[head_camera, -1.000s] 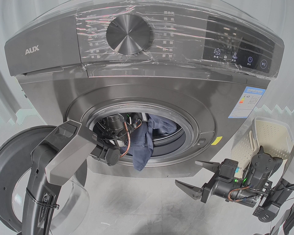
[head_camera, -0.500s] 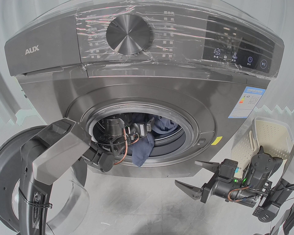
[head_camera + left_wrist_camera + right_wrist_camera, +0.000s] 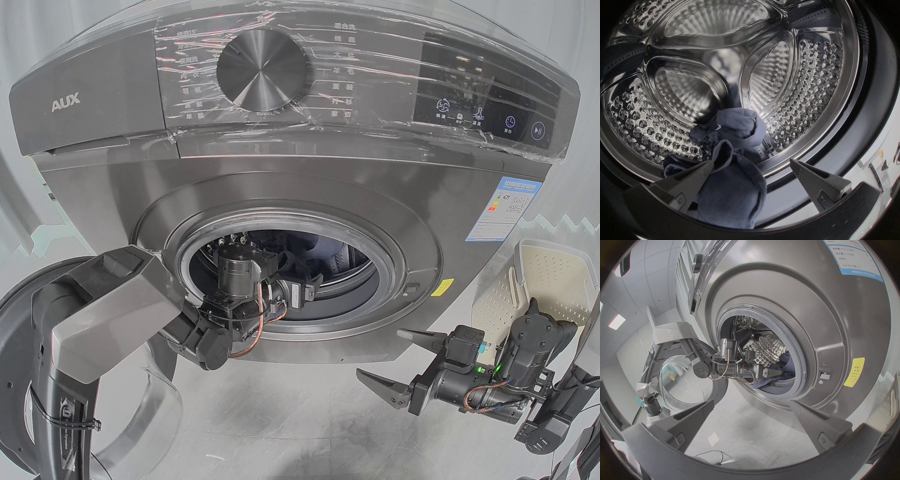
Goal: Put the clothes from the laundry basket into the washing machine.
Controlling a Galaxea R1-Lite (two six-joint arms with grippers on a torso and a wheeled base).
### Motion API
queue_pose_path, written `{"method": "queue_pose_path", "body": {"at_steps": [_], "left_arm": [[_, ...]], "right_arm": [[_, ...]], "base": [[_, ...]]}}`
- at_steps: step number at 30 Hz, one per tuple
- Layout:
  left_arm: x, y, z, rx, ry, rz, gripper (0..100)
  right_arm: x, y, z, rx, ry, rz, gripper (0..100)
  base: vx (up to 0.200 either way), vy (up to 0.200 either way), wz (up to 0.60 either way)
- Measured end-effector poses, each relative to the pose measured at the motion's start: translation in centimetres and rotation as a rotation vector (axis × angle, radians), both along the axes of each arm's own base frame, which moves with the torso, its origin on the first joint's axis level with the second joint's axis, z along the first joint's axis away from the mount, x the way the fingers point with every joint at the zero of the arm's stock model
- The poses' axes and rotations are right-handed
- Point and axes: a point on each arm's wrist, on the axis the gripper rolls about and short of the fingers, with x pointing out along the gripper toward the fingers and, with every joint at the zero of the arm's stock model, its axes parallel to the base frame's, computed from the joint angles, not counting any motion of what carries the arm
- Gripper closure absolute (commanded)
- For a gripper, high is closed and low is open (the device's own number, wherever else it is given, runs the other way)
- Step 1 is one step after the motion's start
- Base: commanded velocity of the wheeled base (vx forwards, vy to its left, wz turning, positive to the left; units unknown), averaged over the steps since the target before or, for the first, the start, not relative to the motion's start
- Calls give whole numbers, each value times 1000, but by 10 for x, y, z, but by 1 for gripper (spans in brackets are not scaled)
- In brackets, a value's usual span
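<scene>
We are holding our left gripper at the washing machine's open mouth, fingers apart, with the navy garment lying crumpled at the front of the drum. Our right gripper is hanging near the laundry basket, fingers also spread.

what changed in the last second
The blue garment, which hung out over the door rim, went into the drum as the left claw swung it in; that claw is now open. The right claw, open, and the laundry basket stayed put.
</scene>
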Motion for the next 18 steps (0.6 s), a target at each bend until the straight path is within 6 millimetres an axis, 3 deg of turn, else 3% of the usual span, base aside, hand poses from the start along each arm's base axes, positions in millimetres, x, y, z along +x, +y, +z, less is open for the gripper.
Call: {"method": "queue_pose_path", "body": {"at_steps": [11,12,18], "left_arm": [[6,8,-17,59,18,23,0],[7,9,-18,63,17,27,100],[14,14,-23,75,15,43,100]], "right_arm": [[0,0,0,-1,2,2,0],[0,0,0,-1,2,2,0],[1,1,1,4,-4,3,0]], "base": [[0,0,0],[0,0,0],[0,0,0]]}}
